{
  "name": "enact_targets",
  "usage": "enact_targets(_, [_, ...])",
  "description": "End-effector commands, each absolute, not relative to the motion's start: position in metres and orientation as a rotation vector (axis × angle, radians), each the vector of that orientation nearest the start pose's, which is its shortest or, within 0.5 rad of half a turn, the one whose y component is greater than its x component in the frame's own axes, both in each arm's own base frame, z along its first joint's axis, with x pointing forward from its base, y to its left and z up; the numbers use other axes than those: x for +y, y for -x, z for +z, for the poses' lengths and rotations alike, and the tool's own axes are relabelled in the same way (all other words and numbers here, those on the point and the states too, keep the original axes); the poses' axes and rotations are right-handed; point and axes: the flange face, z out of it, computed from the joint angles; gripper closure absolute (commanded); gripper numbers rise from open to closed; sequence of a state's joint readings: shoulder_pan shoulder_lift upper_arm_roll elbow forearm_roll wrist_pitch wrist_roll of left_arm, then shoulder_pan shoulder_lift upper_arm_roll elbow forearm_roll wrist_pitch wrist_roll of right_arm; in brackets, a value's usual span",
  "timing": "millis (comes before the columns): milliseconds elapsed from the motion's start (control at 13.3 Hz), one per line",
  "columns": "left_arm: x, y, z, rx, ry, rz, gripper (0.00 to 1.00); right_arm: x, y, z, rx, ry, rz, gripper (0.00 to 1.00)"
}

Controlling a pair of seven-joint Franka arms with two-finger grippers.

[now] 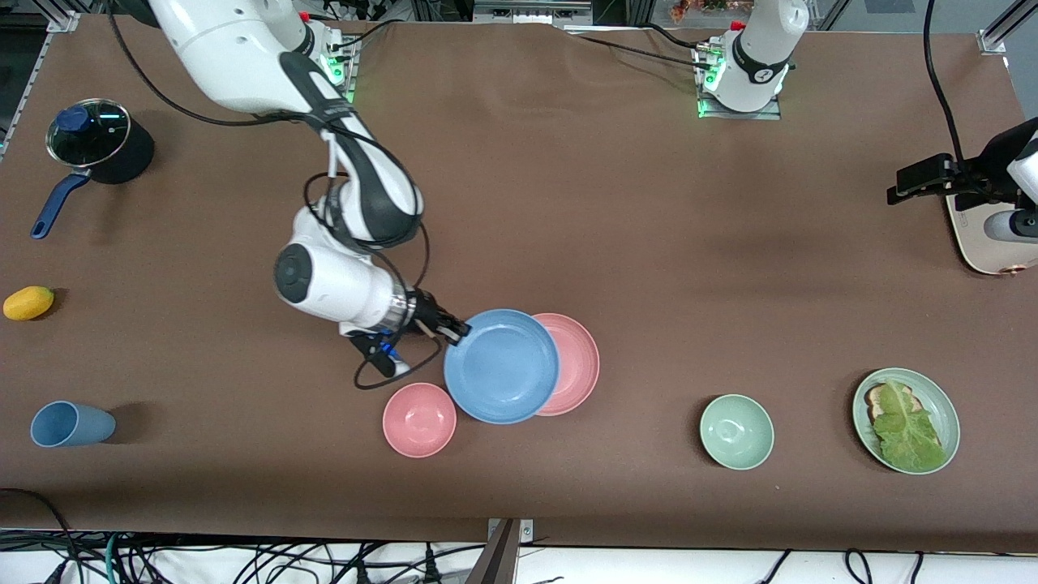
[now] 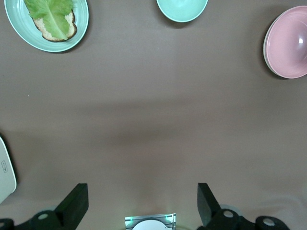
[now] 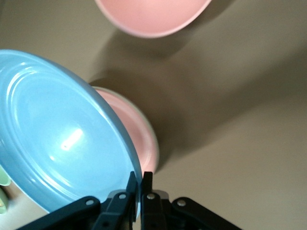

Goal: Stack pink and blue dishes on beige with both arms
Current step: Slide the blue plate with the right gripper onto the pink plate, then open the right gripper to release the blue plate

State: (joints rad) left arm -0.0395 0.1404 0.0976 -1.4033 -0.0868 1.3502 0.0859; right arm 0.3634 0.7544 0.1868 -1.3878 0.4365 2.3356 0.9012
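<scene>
My right gripper (image 1: 456, 331) is shut on the rim of the blue plate (image 1: 503, 367), pinching its edge between both fingers (image 3: 130, 184). The blue plate (image 3: 57, 139) hangs tilted, partly over the pink plate (image 1: 577, 363). That pink plate (image 3: 136, 129) lies flat on the table. A thin pale rim (image 3: 152, 132), apparently the beige plate, shows under it; the rest of the beige plate is hidden. The left wrist view shows the same pink plate (image 2: 289, 42). My left gripper (image 1: 898, 193) waits open over the table's left-arm end, with nothing between its fingers (image 2: 74, 203).
A small pink bowl (image 1: 419, 419) sits just beside the blue plate, nearer the camera. A green bowl (image 1: 736, 431) and a green plate with toast and lettuce (image 1: 941, 405) lie toward the left arm's end, near the cream toaster (image 1: 993, 247). Blue cup (image 1: 71, 424), yellow fruit (image 1: 28, 302) and a lidded pot (image 1: 97, 142) are at the right arm's end.
</scene>
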Motion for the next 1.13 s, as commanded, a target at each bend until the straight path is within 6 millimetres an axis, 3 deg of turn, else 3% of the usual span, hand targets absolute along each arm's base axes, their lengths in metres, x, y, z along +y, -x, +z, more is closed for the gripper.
enact_targets(0, [0.018,-0.572,0.607,0.100,3.185,0.272,0.00,0.403,-0.661,0.272,0.959,2.423,0.186,1.00])
enact_targets(75, [0.018,-0.573,0.607,0.102,3.185,0.272,0.00,0.419,-0.653,0.263,0.944,2.429,0.182,1.00])
enact_targets(301, [0.017,-0.574,0.607,0.105,3.185,0.263,0.00,0.435,-0.642,0.233,0.943,2.435,0.168,1.00])
enact_targets(602, [0.016,-0.575,0.606,0.107,3.185,0.260,0.00,0.440,-0.633,0.225,0.927,2.466,0.184,1.00])
enact_targets(677, [0.017,-0.576,0.606,0.104,3.183,0.263,0.00,0.438,-0.632,0.221,0.930,2.472,0.191,0.79])
enact_targets(753, [0.017,-0.576,0.606,0.107,3.183,0.260,0.00,0.436,-0.633,0.223,0.931,2.476,0.192,0.10])
enact_targets(828, [0.016,-0.576,0.606,0.109,3.183,0.260,0.00,0.434,-0.634,0.224,0.924,2.491,0.189,0.00])
enact_targets(978, [0.016,-0.576,0.606,0.109,3.183,0.260,0.00,0.430,-0.635,0.236,0.899,2.529,0.188,0.00])
enact_targets(1054, [0.016,-0.576,0.606,0.109,3.183,0.260,0.00,0.419,-0.639,0.245,0.882,2.582,0.191,0.00])
